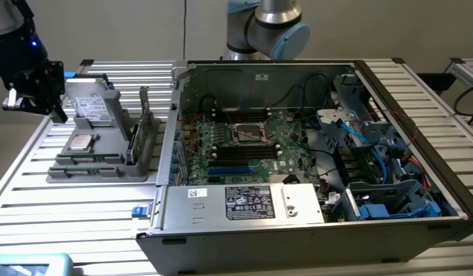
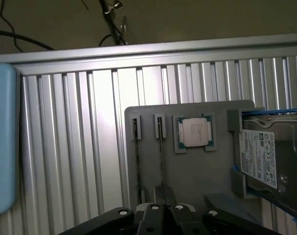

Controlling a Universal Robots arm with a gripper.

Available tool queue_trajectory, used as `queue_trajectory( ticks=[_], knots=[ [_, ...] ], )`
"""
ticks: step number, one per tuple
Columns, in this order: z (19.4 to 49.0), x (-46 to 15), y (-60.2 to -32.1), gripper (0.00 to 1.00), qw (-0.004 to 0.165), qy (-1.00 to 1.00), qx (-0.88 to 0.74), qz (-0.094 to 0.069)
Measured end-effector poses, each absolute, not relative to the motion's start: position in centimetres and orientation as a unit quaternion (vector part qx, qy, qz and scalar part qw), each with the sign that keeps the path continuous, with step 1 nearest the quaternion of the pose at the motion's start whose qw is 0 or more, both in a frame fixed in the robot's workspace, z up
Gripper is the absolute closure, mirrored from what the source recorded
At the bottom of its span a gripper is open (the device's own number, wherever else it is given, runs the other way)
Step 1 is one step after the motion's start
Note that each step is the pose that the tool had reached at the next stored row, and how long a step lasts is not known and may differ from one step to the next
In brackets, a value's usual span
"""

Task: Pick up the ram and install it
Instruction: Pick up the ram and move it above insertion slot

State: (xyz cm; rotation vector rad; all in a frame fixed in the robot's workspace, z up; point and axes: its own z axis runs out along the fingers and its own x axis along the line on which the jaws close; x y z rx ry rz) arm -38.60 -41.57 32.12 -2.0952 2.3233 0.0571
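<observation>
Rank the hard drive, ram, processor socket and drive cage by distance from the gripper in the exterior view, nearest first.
1. Hard drive, in the tray beside the gripper.
2. Ram, tray's front edge.
3. Processor socket, case centre.
4. Drive cage, the exterior view's right.

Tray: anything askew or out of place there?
Nothing stands out. On the tray the ram sticks stand on edge in slots, the processor lies flat in its pocket, the drive sits in its bay.
</observation>
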Motion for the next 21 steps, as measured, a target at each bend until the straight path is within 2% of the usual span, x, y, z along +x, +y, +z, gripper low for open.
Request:
queue_trajectory(
  ticks=[2,5,7,8,21],
  knots=[
    [32.0,-38.6,-41.7,0.88,0.006,0.742,-0.670,0.018],
    [31.9,-38.6,-42.0,0.70,0.006,0.742,-0.671,0.018],
    [31.7,-38.6,-42.0,0.70,0.006,0.741,-0.672,0.018],
    [31.5,-38.6,-42.0,0.63,0.006,0.740,-0.673,0.018],
    [29.2,-38.5,-42.2,0.63,0.005,0.716,-0.697,0.017]
  ],
)
